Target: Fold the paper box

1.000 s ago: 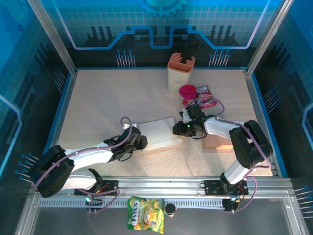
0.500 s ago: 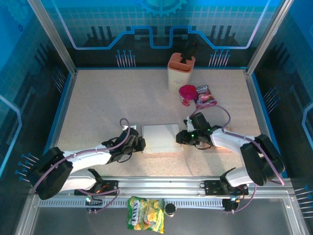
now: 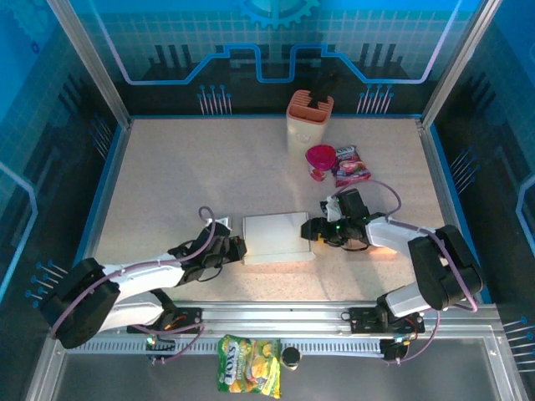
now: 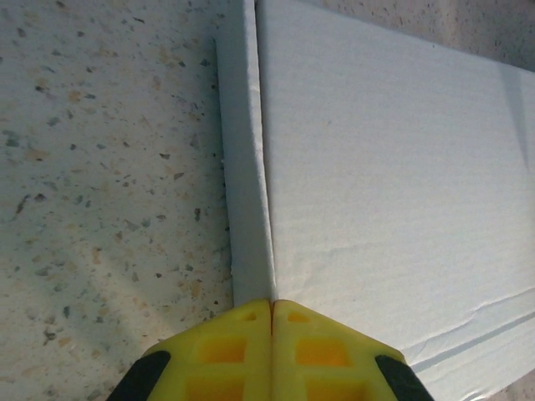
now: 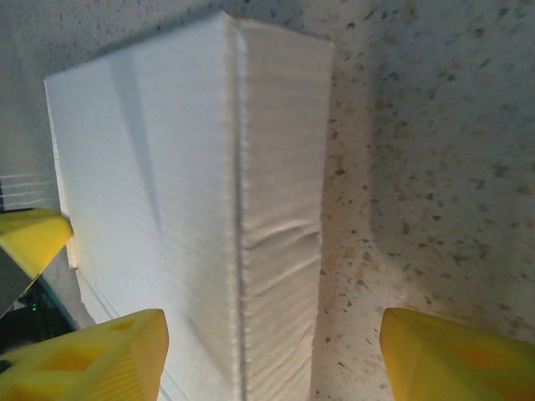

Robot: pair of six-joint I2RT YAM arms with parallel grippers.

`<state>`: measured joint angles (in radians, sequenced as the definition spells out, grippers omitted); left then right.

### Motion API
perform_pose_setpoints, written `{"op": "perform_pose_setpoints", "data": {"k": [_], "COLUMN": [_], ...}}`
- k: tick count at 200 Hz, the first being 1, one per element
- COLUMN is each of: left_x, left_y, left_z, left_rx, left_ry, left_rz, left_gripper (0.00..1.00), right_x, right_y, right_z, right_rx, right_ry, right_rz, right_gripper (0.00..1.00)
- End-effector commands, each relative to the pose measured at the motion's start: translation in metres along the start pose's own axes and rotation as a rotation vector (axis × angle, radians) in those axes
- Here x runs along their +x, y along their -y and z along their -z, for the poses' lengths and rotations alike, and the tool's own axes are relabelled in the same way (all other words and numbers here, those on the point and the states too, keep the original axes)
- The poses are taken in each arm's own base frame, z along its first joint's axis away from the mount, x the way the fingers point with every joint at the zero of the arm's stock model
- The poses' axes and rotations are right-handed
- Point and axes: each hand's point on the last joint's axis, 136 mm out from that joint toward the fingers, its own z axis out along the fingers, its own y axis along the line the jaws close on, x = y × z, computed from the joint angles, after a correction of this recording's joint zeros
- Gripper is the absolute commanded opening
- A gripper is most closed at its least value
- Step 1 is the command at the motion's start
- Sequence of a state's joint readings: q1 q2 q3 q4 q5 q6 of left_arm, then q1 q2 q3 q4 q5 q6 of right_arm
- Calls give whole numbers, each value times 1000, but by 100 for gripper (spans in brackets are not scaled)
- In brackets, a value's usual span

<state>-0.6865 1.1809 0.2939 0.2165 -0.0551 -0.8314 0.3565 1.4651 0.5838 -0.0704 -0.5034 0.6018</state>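
The box (image 3: 276,237) is flanked by the left gripper (image 3: 238,248) and right gripper (image 3: 311,234); a holder (image 3: 309,121), cup (image 3: 319,160) and packet (image 3: 351,164) are set behind it.

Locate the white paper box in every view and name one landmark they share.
Top external: the paper box lies flat in the middle of the speckled table, toward the near edge.
Left wrist: the paper box takes the right side, with a folded edge running up the middle.
Right wrist: the paper box takes the left and centre.
Shared landmark: the speckled table beside the box.
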Motion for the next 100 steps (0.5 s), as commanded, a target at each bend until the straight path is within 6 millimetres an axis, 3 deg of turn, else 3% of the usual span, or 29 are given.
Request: {"op": "perform_pose_setpoints", "data": {"k": [1,54,100], "left_x": [7,5,2], "left_y": [-23,-35,-38], "left_z": [2,0,-2], "left_rx": [-46,-74,-73], "left_ry": [-15,-30,-37], "left_rz": [61,99,108], "left_gripper": [0,0,0], "right_x": [-8,-11,-25], "right_y": [-15,-44,-66], "right_z": [-1,-12,-11], "right_rx": [-90,-247,-340], "right_ry": [-1,-14,21], "right_rz": [21,25,6], "right_gripper": [70,68,52]}}
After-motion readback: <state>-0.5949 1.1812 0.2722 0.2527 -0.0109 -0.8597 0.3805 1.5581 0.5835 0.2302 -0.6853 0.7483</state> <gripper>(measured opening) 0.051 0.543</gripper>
